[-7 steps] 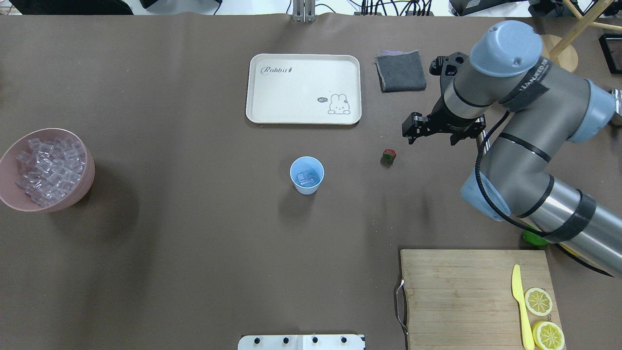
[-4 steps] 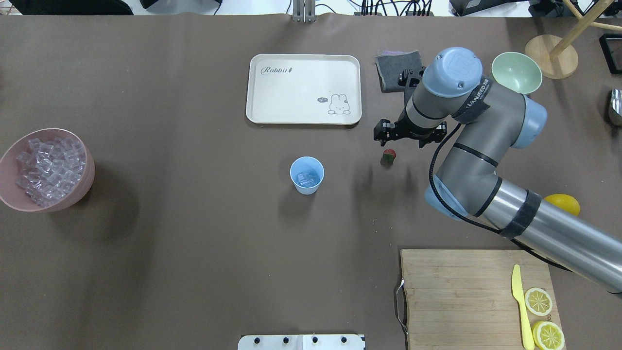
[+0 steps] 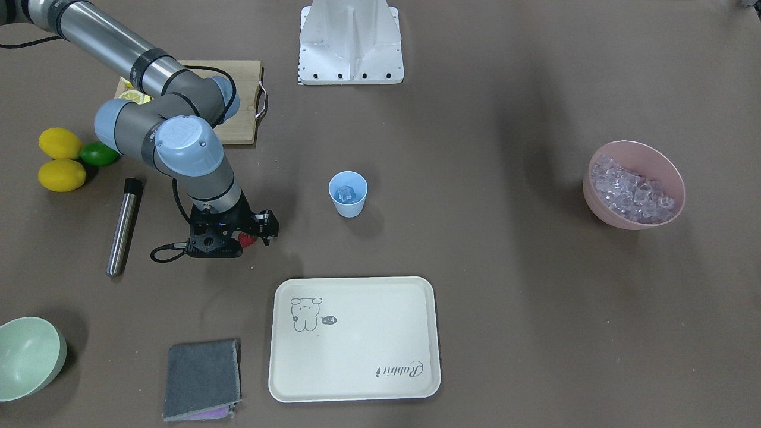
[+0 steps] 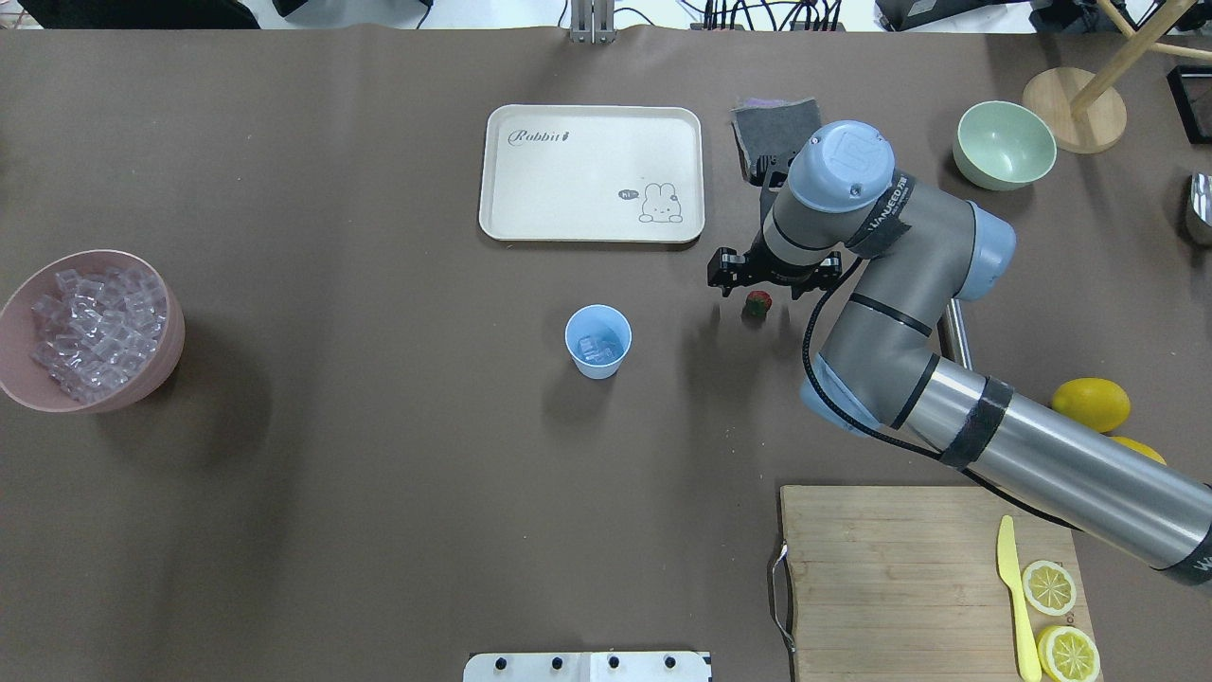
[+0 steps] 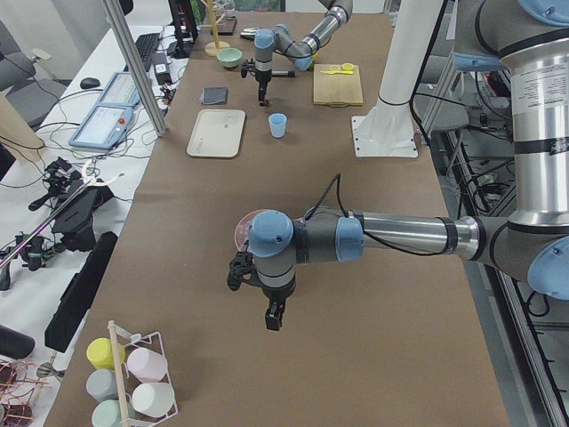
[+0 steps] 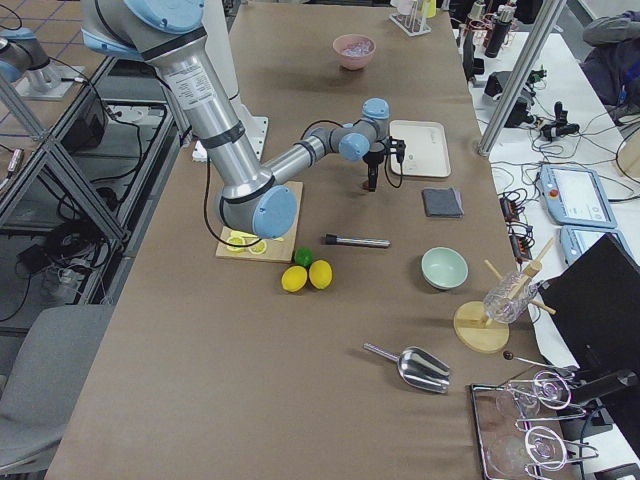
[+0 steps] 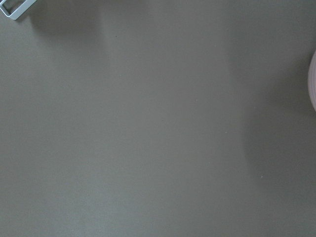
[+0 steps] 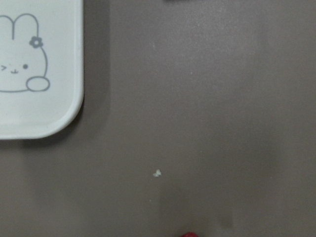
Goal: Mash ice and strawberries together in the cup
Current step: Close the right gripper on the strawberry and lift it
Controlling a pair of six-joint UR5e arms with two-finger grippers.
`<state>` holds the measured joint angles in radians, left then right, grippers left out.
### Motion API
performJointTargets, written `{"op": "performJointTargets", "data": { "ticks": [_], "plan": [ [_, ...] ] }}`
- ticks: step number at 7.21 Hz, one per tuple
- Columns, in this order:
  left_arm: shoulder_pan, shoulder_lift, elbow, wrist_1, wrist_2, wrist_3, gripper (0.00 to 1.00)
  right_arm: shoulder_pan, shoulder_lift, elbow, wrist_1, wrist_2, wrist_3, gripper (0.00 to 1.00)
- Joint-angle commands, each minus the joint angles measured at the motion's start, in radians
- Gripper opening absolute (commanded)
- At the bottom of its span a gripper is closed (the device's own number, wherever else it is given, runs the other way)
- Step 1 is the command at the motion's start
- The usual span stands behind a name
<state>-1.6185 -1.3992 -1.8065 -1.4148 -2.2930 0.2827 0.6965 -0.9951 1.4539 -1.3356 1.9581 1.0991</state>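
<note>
Your right arm's jaws hang just over the strawberry on the surface; they're wide open.

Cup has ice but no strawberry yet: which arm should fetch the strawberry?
Right. The right gripper hangs right by the strawberry; the left gripper is far off, past the pink bowl, at the table's other end.

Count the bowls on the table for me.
2: a pink bowl holding ice near the table's end on the robot's left, and an empty pale green bowl far out on its right.
</note>
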Motion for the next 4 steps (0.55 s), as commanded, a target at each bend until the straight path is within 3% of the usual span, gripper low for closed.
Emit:
{"op": "performJointTargets", "data": {
  "ticks": [1,2,3,4],
  "plan": [
    [0.000,-0.001,-0.001,-0.003,0.000,-0.002,0.99,-0.008,-0.005,0.000,0.000,-0.007,0.008,0.63],
    [0.000,0.000,-0.001,-0.004,-0.002,-0.002,0.99,-0.009,-0.007,0.003,-0.003,-0.005,0.007,0.15],
    [0.000,-0.001,-0.001,-0.004,-0.002,-0.002,0.99,-0.011,-0.008,0.009,-0.007,-0.005,-0.001,0.00],
    [0.000,-0.001,-0.001,-0.004,-0.002,-0.002,0.99,-0.009,-0.007,0.016,-0.010,0.002,-0.010,0.00]
  ]
}}
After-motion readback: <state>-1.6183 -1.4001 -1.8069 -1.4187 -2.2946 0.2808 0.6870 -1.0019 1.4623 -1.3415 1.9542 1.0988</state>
